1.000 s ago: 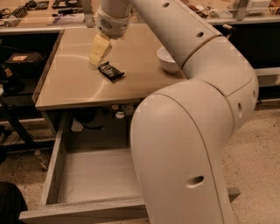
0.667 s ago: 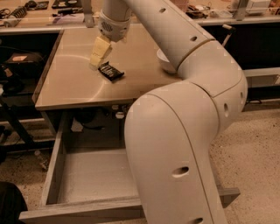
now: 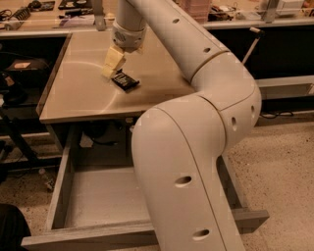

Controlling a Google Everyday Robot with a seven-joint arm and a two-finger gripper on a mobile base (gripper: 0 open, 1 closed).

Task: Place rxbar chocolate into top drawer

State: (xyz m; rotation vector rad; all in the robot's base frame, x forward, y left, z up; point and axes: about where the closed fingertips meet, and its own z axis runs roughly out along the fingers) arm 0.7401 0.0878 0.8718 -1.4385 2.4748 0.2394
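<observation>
The rxbar chocolate [image 3: 125,81], a small flat black-wrapped bar, lies on the tan table top [image 3: 73,98] near its middle. My gripper [image 3: 111,67] hangs from above and sits just to the left of the bar, at its upper left edge, several centimetres above it, not touching it. The top drawer [image 3: 98,198] stands pulled out under the table, its grey floor bare. My arm covers the drawer's right part.
My bulky arm links [image 3: 196,162] fill the centre and right of the view. A dark cart [image 3: 19,73] stands left of the table. A cluttered bench [image 3: 54,7] runs along the back. Speckled floor [image 3: 279,162] lies to the right.
My arm's elbow and lower links have swung across the view and now hide the white bowl. The gripper stays beside the bar. The bar has not moved.
</observation>
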